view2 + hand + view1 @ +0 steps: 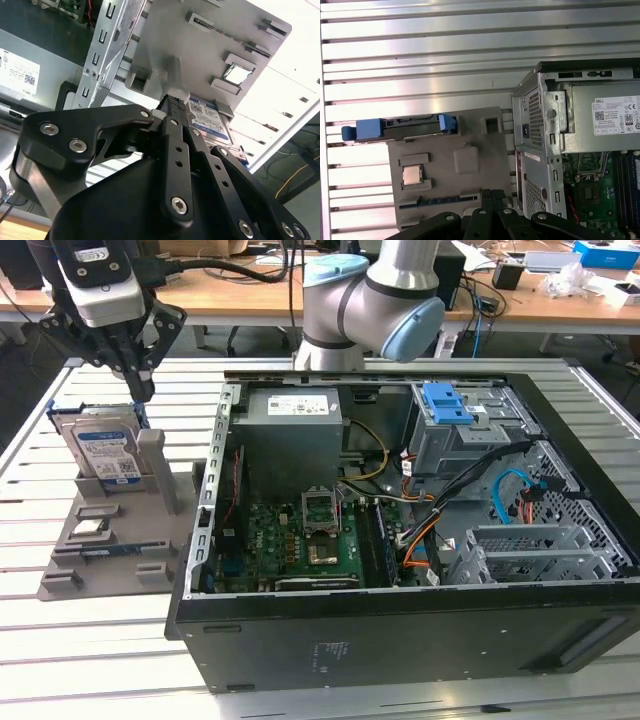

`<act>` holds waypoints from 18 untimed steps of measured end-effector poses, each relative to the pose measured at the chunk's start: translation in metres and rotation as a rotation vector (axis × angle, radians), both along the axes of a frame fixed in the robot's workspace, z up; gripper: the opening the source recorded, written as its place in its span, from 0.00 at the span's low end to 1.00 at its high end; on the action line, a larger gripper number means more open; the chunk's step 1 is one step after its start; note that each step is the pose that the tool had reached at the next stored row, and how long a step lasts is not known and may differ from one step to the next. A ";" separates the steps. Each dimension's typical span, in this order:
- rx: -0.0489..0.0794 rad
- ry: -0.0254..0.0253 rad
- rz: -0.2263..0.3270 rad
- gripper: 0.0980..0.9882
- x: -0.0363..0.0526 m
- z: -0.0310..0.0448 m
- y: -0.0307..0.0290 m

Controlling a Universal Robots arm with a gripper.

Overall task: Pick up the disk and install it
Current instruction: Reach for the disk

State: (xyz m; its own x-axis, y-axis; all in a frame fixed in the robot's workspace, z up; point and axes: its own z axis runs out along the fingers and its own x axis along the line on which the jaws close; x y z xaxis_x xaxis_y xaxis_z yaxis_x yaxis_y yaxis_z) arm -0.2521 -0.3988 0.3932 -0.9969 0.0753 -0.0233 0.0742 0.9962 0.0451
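Observation:
The disk (103, 452) stands on edge in a slot at the back of a grey holder (110, 558), left of the computer case in the exterior view. It is silver with a white-and-blue label and a blue frame. Its label face shows in the second wrist view (209, 121) and its top edge in the first wrist view (400, 128). My gripper (142, 392) hangs just above the disk's top edge, near its end in the exterior view's right. The black fingers (176, 131) are pressed together, shut on nothing, as also seen at the fingertips (492, 196).
An open black computer case (400, 640) lies on the slatted metal table (90, 660), with a power supply (292, 430), a motherboard (300, 540) and a blue-latched drive cage (447, 405) inside. A small square chip (92, 530) and a dark strip rest on the holder.

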 end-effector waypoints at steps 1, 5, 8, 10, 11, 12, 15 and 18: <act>0.000 0.0000 0.000 0.01 -0.0025 0.0000 0.0000; 0.000 -0.0001 0.000 0.01 -0.0113 -0.0001 0.0000; 0.000 0.0000 0.000 0.01 -0.0180 0.0000 0.0000; 0.000 0.0000 0.000 0.01 -0.0214 0.0000 0.0000; 0.000 0.0000 0.000 0.01 -0.0231 0.0000 0.0000; 0.000 0.0000 0.000 0.01 -0.0274 0.0000 0.0000; 0.000 -0.0001 0.000 0.01 -0.0347 -0.0001 0.0000; 0.000 0.0000 0.000 0.01 -0.0402 -0.0001 0.0000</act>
